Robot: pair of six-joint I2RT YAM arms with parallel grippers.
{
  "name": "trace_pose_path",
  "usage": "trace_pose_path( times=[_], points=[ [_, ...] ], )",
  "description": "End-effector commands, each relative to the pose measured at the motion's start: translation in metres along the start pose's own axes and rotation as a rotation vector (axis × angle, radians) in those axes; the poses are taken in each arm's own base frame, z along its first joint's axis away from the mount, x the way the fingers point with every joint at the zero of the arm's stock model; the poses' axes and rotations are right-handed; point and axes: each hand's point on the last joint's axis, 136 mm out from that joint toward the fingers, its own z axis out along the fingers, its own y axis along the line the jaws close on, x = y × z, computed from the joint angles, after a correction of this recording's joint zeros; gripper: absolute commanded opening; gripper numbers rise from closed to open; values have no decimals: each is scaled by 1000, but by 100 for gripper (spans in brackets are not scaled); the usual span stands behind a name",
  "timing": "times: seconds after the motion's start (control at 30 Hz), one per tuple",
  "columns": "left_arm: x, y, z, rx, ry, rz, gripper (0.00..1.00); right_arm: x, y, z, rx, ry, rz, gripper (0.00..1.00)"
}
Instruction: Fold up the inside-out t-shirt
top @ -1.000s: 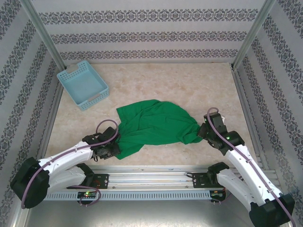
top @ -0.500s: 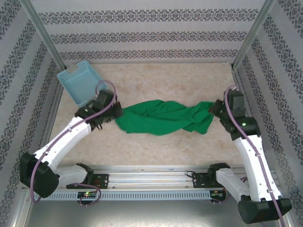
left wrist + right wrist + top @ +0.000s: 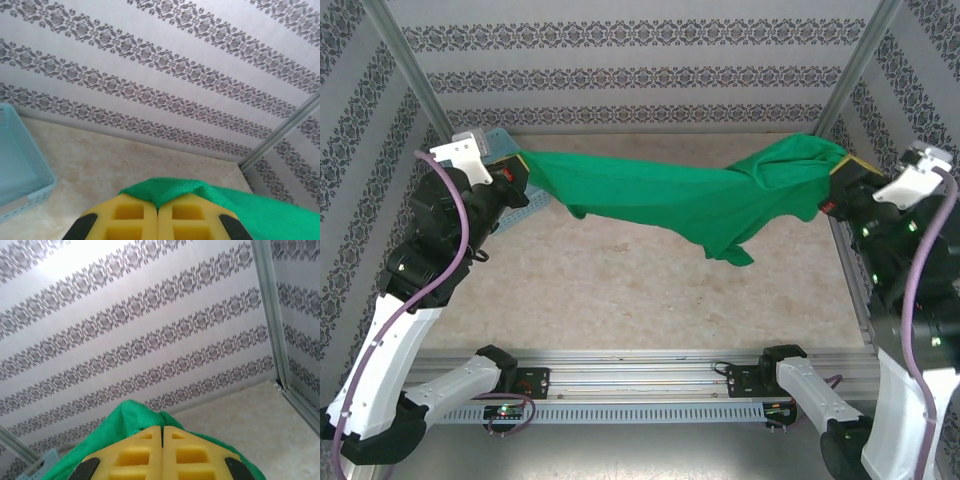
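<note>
Green t-shirt [image 3: 670,195] was up off the table [image 3: 620,290], strung in the air btw both grippers, running L-R across the far half of the workspace. Cloth sagged toward the middle. A bunched fold hung lowest just right of centre, and from the top cam I couldn't tell if it cleared the tabletop. R end was balled up thicker than the L end. Tag wasn't visible, so couldn't confirm inside-out.

L gripper [image 3: 517,170] was clenched on the shirt's L end, high near the far-left corner. On L wrist cam [image 3: 158,207] the yellow pads [image 3: 127,220] were pressed together w/ a green folded edge pinched at the tips. Rest of the fabric trailed off to lower right.

R gripper [image 3: 835,182] was clenched on the R end, high beside the far-right post [image 3: 860,65]. On R wrist cam [image 3: 161,432] the yellow pads [image 3: 132,455] were closed tight w/ no gap. Green cloth bulged up around and past the tips.

Both arms were up and spread wide, elbows out toward the side walls.

Light blue basket [image 3: 520,203] sat at far-left of the table, mostly hidden behind the L arm and beneath the shirt's L end. Its lattice corner also showed at the left edge of L wrist cam [image 3: 20,170], on the tabletop. Marbled beige tabletop, patterned wallpaper [image 3: 640,70] on the enclosure walls, metal rail [image 3: 640,385] along the near edge w/ the arm bases.
</note>
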Motion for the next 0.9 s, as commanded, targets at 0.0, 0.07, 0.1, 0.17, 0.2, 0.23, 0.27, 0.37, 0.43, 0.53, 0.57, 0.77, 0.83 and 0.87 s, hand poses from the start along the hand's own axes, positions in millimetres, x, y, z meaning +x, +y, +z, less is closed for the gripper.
trace_pose_path(
  times=[0.0, 0.07, 0.1, 0.17, 0.2, 0.23, 0.27, 0.37, 0.43, 0.53, 0.57, 0.77, 0.83, 0.87],
  points=[
    [29, 31, 28, -140, 95, 55, 0, 26, -24, 29, 122, 88, -52, 0],
    [38, 45, 45, -193, 155, 23, 0, 40, -36, 47, 178, 136, -72, 0],
    [43, 52, 54, -202, 193, -9, 0, 45, -43, 55, 208, 147, -79, 0],
    [52, 69, 70, -229, 248, -91, 0, 52, -55, 66, 259, 164, -63, 0],
    [56, 78, 76, -241, 261, -127, 0, 55, -60, 70, 272, 173, -42, 0],
    [59, 86, 80, -260, 267, -147, 0, 58, -63, 73, 275, 180, -19, 0],
    [64, 94, 83, -280, 276, -166, 0, 64, -65, 77, 268, 193, 13, 0],
    [91, 97, 94, -252, 347, -186, 0, 107, -67, 90, 205, 296, 82, 0],
    [116, 100, 97, -228, 387, -212, 0, 158, -74, 96, 175, 406, 131, 0],
    [153, 120, 91, -282, 447, -213, 0, 245, -96, 89, 189, 574, 218, 0],
    [164, 126, 88, -298, 461, -214, 0, 266, -101, 84, 195, 614, 243, 0],
    [229, 158, 66, -369, 529, -249, 0, 404, -146, 31, 370, 873, 375, 0],
    [244, 164, 62, -384, 553, -254, 0, 417, -155, 23, 408, 901, 376, 10],
    [248, 166, 61, -388, 559, -256, 0, 415, -155, 23, 410, 900, 361, 18]
  ],
)
